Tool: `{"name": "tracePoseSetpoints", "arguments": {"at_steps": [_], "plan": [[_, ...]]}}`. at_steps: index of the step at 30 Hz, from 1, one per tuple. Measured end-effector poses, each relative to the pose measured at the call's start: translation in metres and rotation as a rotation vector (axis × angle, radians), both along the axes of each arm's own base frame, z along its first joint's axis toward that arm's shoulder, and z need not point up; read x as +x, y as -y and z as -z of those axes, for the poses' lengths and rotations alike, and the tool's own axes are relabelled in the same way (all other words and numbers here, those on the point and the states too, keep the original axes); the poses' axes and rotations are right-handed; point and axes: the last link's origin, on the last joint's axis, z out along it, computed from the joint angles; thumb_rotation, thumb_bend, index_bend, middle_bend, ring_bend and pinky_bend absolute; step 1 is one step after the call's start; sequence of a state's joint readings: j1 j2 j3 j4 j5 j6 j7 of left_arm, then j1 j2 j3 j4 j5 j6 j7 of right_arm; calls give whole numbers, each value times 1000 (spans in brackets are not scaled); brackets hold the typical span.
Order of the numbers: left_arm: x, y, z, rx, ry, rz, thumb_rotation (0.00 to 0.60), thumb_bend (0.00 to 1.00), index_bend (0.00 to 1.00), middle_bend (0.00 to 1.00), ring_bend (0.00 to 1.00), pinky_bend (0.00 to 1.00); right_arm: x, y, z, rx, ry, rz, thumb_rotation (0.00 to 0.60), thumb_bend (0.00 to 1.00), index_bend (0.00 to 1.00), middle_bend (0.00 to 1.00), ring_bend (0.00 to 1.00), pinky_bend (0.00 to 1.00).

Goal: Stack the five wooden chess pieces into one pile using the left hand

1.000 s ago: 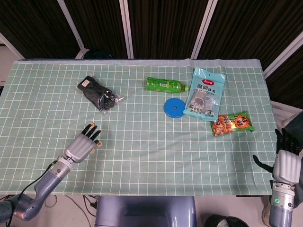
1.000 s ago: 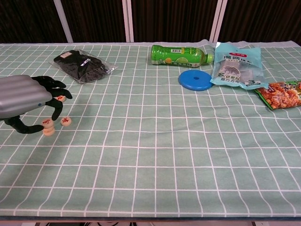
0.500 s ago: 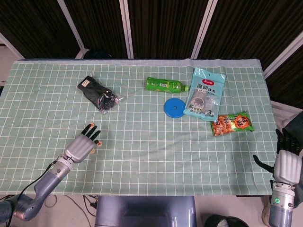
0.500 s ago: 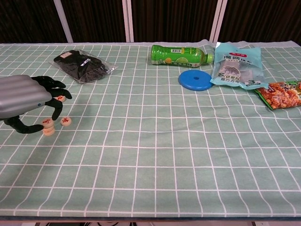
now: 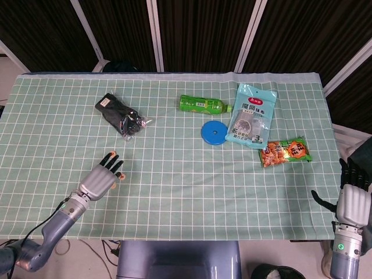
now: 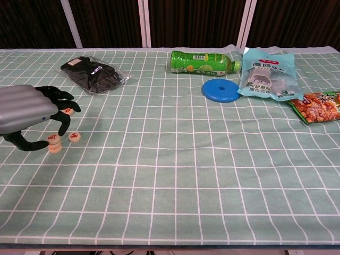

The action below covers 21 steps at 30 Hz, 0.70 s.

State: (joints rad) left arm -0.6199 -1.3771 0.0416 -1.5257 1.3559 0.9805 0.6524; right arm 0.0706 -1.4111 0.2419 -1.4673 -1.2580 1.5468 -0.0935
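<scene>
In the chest view my left hand [image 6: 29, 111] hovers low over the table's left edge. Its thumb touches the top wooden chess piece [image 6: 53, 138] of a short stack [image 6: 54, 147]. A single piece [image 6: 74, 137] lies just right of the stack, and another piece [image 6: 69, 111] lies under the farther fingertips. From the head camera pieces show in three places around the left hand [image 5: 100, 180]. My right hand [image 5: 352, 200] hangs beyond the table's right edge, fingers apart and holding nothing.
A black packet [image 6: 93, 73] lies behind the left hand. Further right are a green bottle [image 6: 201, 62], a blue disc [image 6: 220, 90], a pale blue pack of cleaning cloths and an orange snack bag [image 6: 317, 107].
</scene>
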Motion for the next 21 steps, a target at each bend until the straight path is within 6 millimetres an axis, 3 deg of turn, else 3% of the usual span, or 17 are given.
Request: {"name": "tracePoseSetpoints", "arguments": {"at_steps": [21], "plan": [[-1,1,-1,-2,-5,2,600,340,386,111,0,85,0,0,-1,0,-4,3,600,247,65,1,21,0]]}}
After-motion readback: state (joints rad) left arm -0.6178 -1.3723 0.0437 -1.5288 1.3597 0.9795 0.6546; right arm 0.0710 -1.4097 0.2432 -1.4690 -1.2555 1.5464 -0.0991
